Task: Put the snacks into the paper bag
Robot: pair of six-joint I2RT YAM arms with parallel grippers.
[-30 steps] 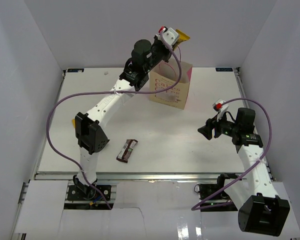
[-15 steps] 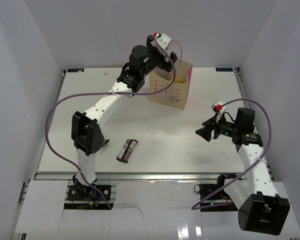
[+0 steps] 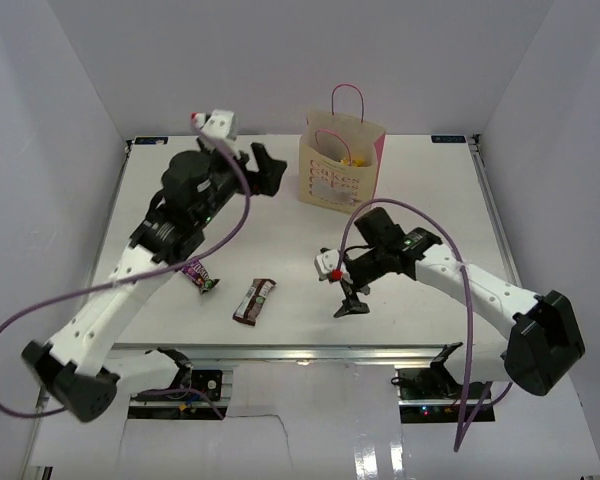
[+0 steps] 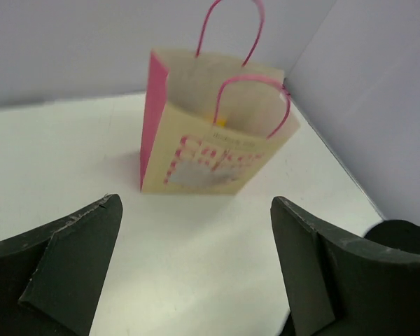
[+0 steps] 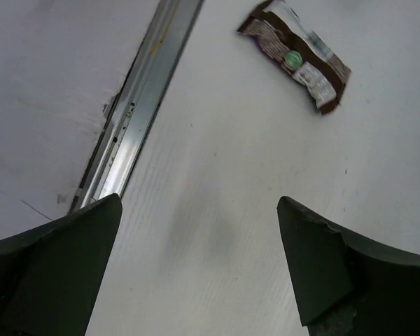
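From above I see the whole table [image 3: 430, 200]; my left wrist view closely shares the bag [image 4: 210, 154], my right the bar [image 5: 297, 52].

Table [image 3: 280, 235], paper bag [image 3: 340, 182], brown bar [image 3: 254, 300], purple wrapper [image 3: 201, 277]

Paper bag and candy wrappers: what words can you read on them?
On the paper bag: big pink lettering on the front reads "Cakes". A tiny dark line of print sits above it, too small to read.
On the brown bar: white patches and a round green mark, print too blurred to read.
On the small purple wrapper: too small to read.
No words can be read anywhere else.
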